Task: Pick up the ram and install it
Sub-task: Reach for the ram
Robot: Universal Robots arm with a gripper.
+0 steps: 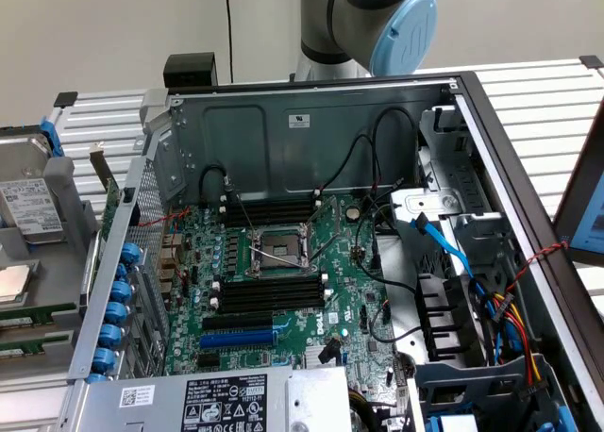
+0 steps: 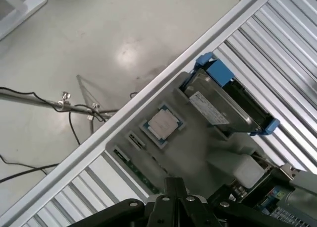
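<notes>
— Gripper [image 2: 174,185] hangs over the grey tray [image 2: 198,150]; whether it is apart or together, I cannot tell.
— And the ram [image 2: 132,163]?
— Lying in a tray slot, near the loose processor [image 2: 162,124], with the hard drive [image 2: 223,105] beyond, outside the computer case [image 1: 311,121]. I judge it light, stiff and fragile: best held by its long edges, mid-length, off the components

exterior: high, close, angled down into open case [image 1: 311,130] | wrist: overhead, facing down on hard drive [image 2: 220,105] | shared: hard drive [image 1: 30,210], exterior view's left
</notes>
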